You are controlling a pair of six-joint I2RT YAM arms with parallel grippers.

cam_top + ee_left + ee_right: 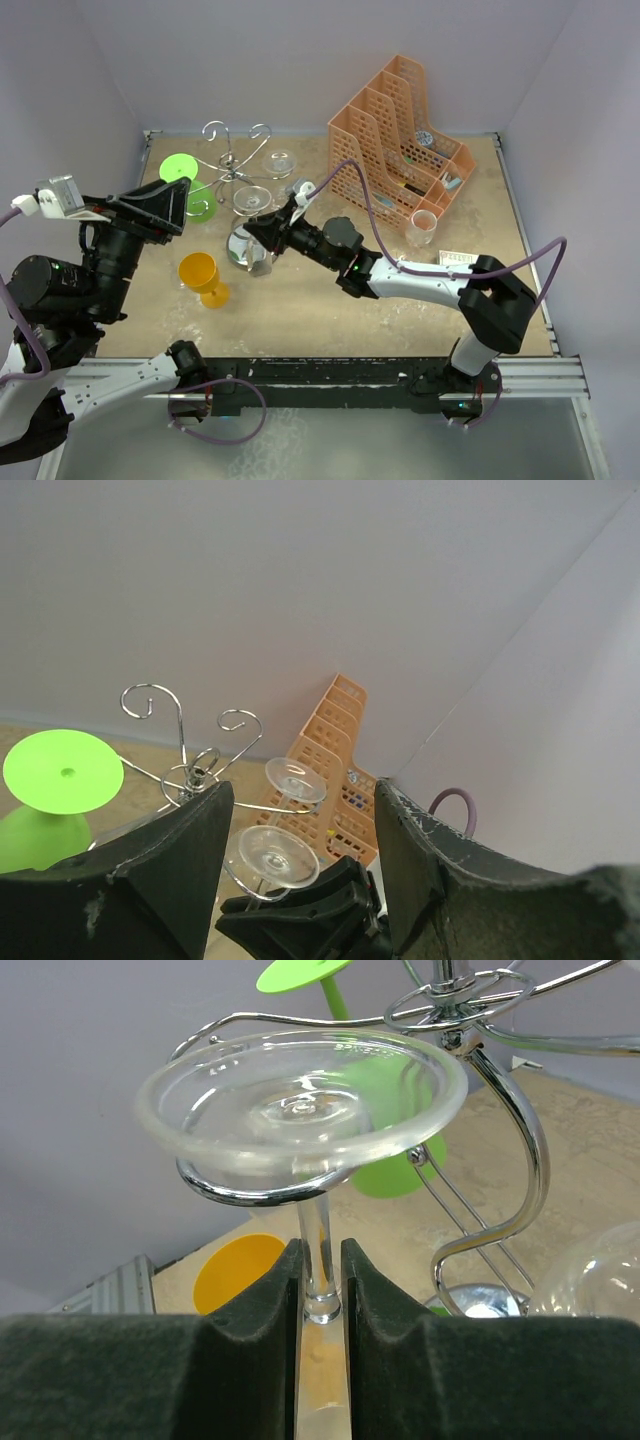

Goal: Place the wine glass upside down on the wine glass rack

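Now my right gripper [322, 1265] is straddling the clear wine glass [300, 1110] stem, hanging upside down on the silver wire rack [527, 1150]; I cannot tell whether my jaws are pinching it.

The wine glass [300, 1110] is clear, glossy glass; the rack [535, 1155] is shiny polished metal wire. My pads [250, 1360] are matt, dark, fuzzy. The table [330, 300] looks dull, sandy and grainy.

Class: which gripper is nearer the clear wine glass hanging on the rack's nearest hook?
Right. The right gripper straddles the stem of the wine glass just below its foot. The left gripper hovers open, off to the left of the wine glass rack, apart from the glass.
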